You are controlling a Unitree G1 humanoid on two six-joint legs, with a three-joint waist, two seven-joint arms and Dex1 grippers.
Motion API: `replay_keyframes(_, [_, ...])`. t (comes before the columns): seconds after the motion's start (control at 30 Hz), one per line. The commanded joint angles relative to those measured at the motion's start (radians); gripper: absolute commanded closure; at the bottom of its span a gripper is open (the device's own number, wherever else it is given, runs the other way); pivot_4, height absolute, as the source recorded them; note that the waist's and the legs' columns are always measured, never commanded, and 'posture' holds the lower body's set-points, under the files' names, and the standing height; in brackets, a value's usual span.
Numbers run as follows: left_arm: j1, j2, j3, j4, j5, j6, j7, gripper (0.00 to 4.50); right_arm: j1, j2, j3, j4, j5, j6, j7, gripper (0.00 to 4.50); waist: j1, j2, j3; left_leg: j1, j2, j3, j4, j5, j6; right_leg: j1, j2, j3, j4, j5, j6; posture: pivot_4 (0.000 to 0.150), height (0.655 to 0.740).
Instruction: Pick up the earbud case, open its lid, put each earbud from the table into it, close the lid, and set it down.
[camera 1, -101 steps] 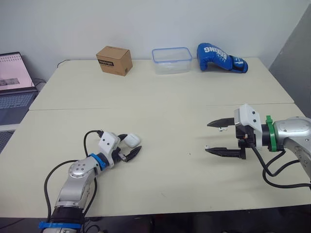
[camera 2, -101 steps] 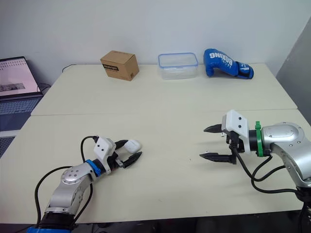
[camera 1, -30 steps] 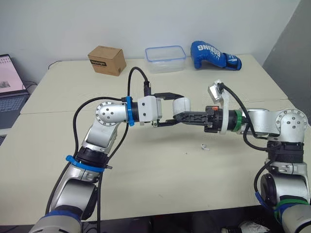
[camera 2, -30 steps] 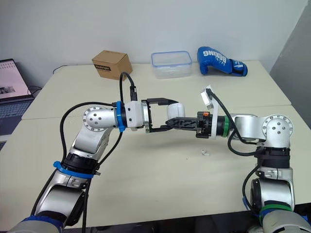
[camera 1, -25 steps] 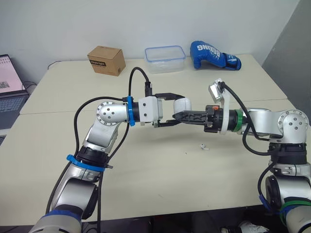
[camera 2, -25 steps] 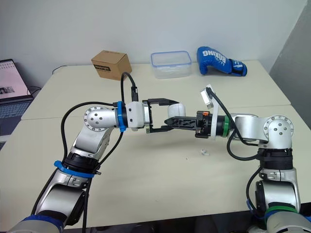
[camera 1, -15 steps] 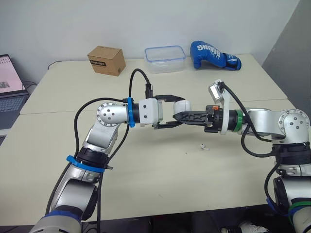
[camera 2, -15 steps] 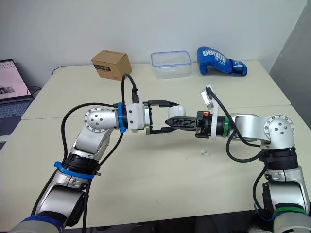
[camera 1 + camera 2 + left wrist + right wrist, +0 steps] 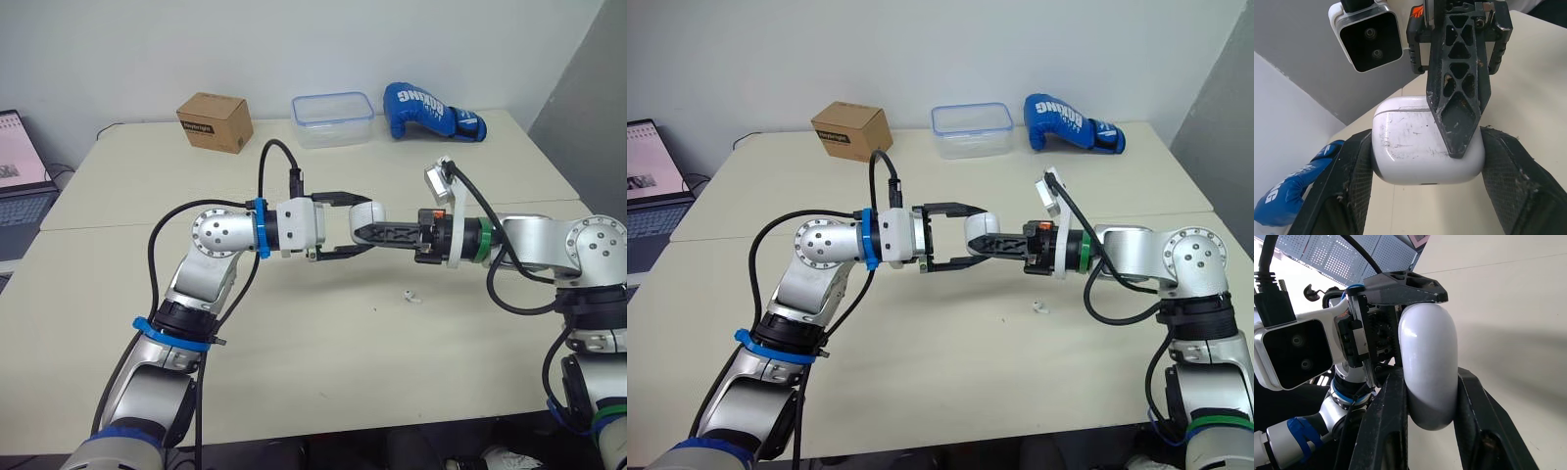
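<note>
The white earbud case (image 9: 366, 212) hangs in the air above the middle of the table (image 9: 294, 333), lid closed. My left gripper (image 9: 355, 224) is shut on it, one black finger on each narrow end; the left wrist view shows those fingers (image 9: 1352, 186) pressed to the case (image 9: 1405, 144). My right gripper (image 9: 361, 232) reaches in from the right and is shut on the same case, its fingers (image 9: 1387, 431) squeezing the two broad faces of the case (image 9: 1427, 357). One small white earbud (image 9: 413, 296) lies on the table below the right arm.
Along the far edge stand a brown cardboard box (image 9: 215, 121), a clear plastic container (image 9: 333, 118) and a blue boxing glove (image 9: 431, 113). A laptop (image 9: 20, 171) sits off the table's left side. A seam crosses the table.
The right gripper's fingers have closed onto the case held by the left gripper. Earlier the case lay on the table at the left gripper, with the right gripper open by the earbuds.
</note>
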Motion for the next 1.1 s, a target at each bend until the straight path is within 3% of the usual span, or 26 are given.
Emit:
replay_keyframes(0.03, [-0.012,0.003,-0.004,-0.019,0.011,-0.001,0.007,1.72,-0.043,0.005,-0.018,-0.022,0.058,-0.027,0.014,3.68,0.000,0.000,0.000,0.000,0.000,0.000,0.000,0.000,0.000,0.000,0.000,0.000,0.000,0.000,0.000,0.150,0.7307])
replay_keyframes(0.17, [-0.007,0.011,-0.010,-0.037,-0.012,0.051,-0.016,1.72,-0.049,0.016,-0.011,-0.032,0.058,-0.029,0.013,3.68,0.000,0.000,0.000,0.000,0.000,0.000,0.000,0.000,0.000,0.000,0.000,0.000,0.000,0.000,0.000,0.150,0.7307])
replay_keyframes(0.33, [-0.017,0.009,-0.008,-0.087,-0.035,0.141,-0.013,0.11,-0.042,0.030,-0.006,-0.048,0.058,-0.035,0.007,3.68,-0.001,0.000,0.000,0.000,0.000,0.000,0.000,0.000,0.000,0.000,0.000,0.000,0.000,0.000,0.000,0.150,0.7307])
replay_keyframes(0.53, [0.017,0.126,0.027,-0.235,-0.182,0.467,-0.094,0.05,-0.019,0.005,0.005,-0.058,0.009,-0.028,0.028,3.68,-0.006,0.000,0.000,0.000,0.000,-0.001,0.000,0.000,0.000,0.000,0.000,0.000,0.000,0.000,0.000,0.150,0.7307])
replay_keyframes(0.67, [0.018,0.261,0.054,-0.294,-0.280,0.707,-0.149,0.05,-0.047,-0.049,0.018,-0.110,-0.213,0.011,0.208,3.68,-0.015,0.000,0.000,0.000,0.000,-0.001,0.000,0.000,0.000,0.000,0.001,0.000,0.000,0.000,0.000,0.150,0.7307])
replay_keyframes(0.8, [-0.007,0.333,0.065,-0.269,-0.316,0.823,-0.175,0.05,-0.074,-0.123,0.081,-0.193,-0.483,-0.023,0.468,3.68,-0.017,0.001,0.001,0.000,0.000,-0.001,-0.001,0.000,0.000,0.000,0.002,0.000,0.001,-0.001,0.001,0.150,0.7307])
replay_keyframes(0.97, [-0.083,0.335,0.035,-0.183,-0.285,0.874,-0.194,0.05,-0.117,-0.253,0.277,-0.346,-0.878,-0.182,0.815,3.68,-0.017,0.001,0.001,0.000,0.000,-0.002,0.000,0.000,0.000,0.000,0.002,-0.001,0.000,-0.002,0.002,0.150,0.7307])
replay_keyframes(1.1, [-0.138,0.319,-0.026,-0.128,-0.226,0.885,-0.201,0.05,-0.164,-0.290,0.403,-0.398,-1.112,-0.290,0.983,3.68,-0.022,0.001,0.001,0.000,0.000,-0.001,-0.001,0.000,0.000,0.000,0.002,-0.001,0.000,-0.002,0.003,0.150,0.7307])
